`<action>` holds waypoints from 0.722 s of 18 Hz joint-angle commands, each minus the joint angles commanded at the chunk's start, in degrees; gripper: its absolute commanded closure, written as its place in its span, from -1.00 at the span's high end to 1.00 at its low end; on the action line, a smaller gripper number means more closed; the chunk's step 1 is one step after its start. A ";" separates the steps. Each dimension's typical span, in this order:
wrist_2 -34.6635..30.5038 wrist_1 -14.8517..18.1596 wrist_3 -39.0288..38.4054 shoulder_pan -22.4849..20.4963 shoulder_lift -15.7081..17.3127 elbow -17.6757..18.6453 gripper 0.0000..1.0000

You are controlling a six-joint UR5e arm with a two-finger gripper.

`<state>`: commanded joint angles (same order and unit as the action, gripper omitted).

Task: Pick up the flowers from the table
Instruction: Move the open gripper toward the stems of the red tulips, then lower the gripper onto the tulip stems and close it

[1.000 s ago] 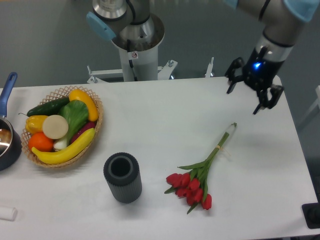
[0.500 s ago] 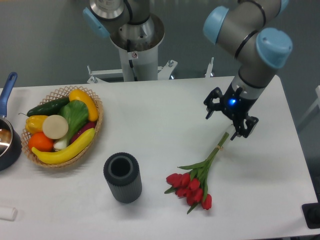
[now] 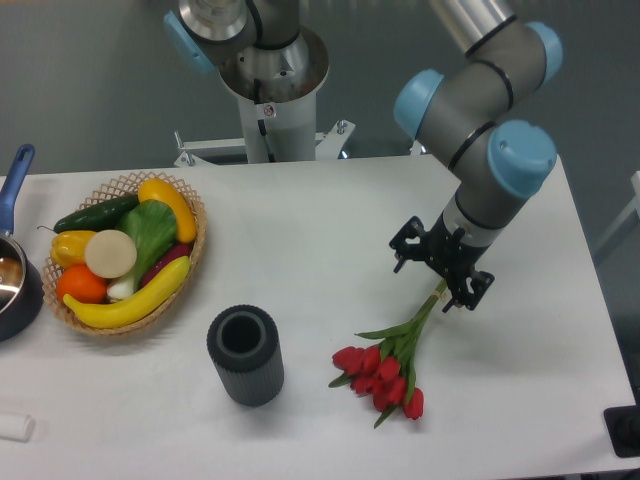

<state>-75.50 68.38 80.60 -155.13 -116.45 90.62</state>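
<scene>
The flowers (image 3: pixel 392 360), a bunch of red tulips with green stems, lie on the white table (image 3: pixel 320 210) at the front right, blooms toward the front and stems pointing up to the right. My gripper (image 3: pixel 437 272) is open and hangs right over the upper part of the stems, one finger on each side. The stem tips are hidden behind it. The fingers do not touch the stems.
A dark grey ribbed cylinder cup (image 3: pixel 245 355) stands left of the blooms. A wicker basket (image 3: pixel 125 250) of fruit and vegetables sits at the left, with a dark pan (image 3: pixel 15 285) at the left edge. The arm's base (image 3: pixel 270 90) stands behind the table.
My gripper has moved from the table's back right corner down and to the left, ending low over the flower stems. The flowers have not moved.
</scene>
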 joint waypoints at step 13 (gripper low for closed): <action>-3.69 -8.26 -0.87 0.09 -3.52 2.81 1.00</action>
<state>-79.19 60.12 79.72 -155.04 -119.97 93.43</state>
